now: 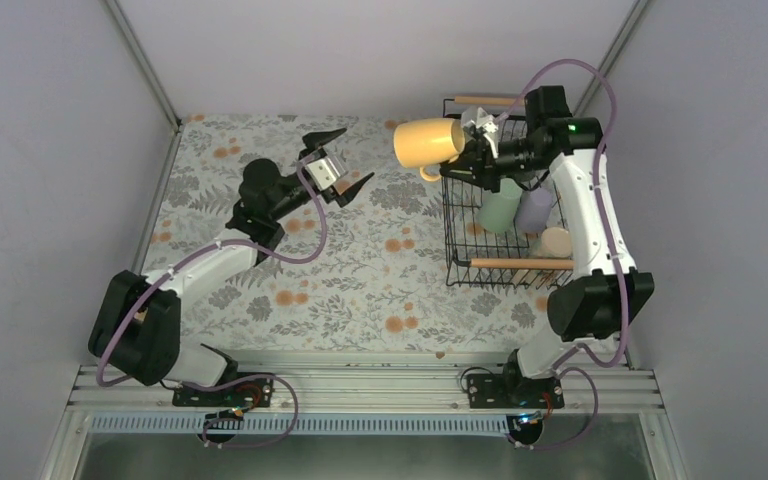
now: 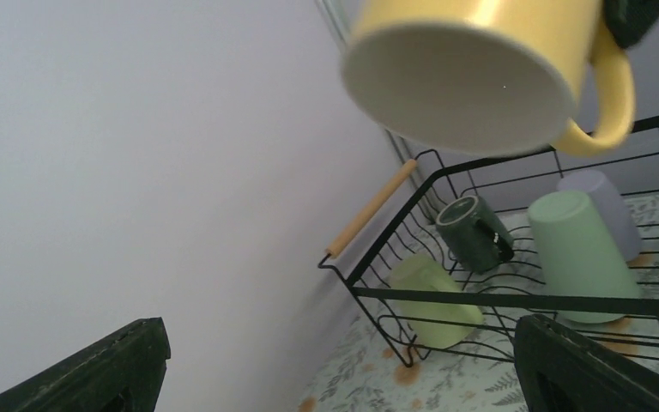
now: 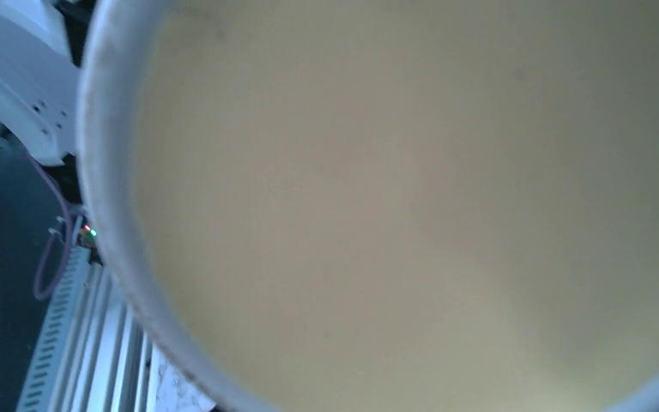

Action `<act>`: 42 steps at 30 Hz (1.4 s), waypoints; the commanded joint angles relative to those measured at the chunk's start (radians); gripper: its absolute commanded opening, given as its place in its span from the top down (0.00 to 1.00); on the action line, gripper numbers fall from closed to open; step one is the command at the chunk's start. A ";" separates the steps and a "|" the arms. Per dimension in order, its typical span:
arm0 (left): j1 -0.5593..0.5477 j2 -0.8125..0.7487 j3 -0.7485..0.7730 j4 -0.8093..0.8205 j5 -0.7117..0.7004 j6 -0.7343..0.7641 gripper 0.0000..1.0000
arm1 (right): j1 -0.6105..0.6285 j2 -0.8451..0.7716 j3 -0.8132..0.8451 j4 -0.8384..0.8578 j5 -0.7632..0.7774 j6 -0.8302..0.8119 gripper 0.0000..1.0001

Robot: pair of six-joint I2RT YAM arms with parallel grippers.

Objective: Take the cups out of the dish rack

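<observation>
From where I stand, the right gripper (image 1: pixel 467 150) is clamped on the rim of the yellow mug (image 1: pixel 427 142). It holds the mug on its side in the air over the table, just off the 10 o'clock corner of the dish rack (image 1: pixel 515 264), base pointing to 9 o'clock and handle hanging down. The left gripper (image 1: pixel 350 157) hangs above the floral table (image 1: pixel 360 280) at the mug's 9 o'clock, jaws spread wide, not touching it. In the rack sit the mint green mug (image 1: pixel 500 210), lavender mug (image 1: pixel 536 208), beige mug (image 1: pixel 556 240), dark green mug (image 2: pixel 474 233) and olive green mug (image 2: pixel 433 300).
</observation>
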 commanded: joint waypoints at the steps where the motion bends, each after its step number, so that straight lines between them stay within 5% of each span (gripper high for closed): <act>1: 0.011 0.038 -0.057 0.236 0.123 -0.042 0.00 | 0.035 0.040 0.077 0.025 -0.206 0.069 0.97; 23: 0.014 0.087 -0.083 0.409 0.181 -0.007 0.02 | 0.267 0.108 -0.041 0.025 -0.184 0.090 0.97; 28: 0.025 0.083 -0.040 0.369 0.206 -0.082 0.27 | 0.281 0.117 -0.053 0.026 -0.202 0.107 0.97; 30: 0.032 0.078 -0.007 0.307 0.235 -0.121 0.61 | 0.281 0.128 -0.053 0.026 -0.191 0.115 0.95; 31: 0.033 0.073 0.004 0.277 0.240 -0.130 0.71 | 0.281 0.133 -0.053 0.026 -0.183 0.121 0.94; 36: 0.032 0.032 -0.007 0.234 0.255 -0.128 0.82 | 0.281 0.138 -0.080 0.026 -0.191 0.112 0.86; 38: 0.032 0.018 0.002 0.193 0.248 -0.120 0.95 | 0.280 0.146 -0.076 0.026 -0.194 0.112 0.81; 42: 0.031 -0.011 0.044 0.080 0.177 -0.117 0.98 | 0.281 0.164 -0.058 0.026 -0.180 0.118 0.63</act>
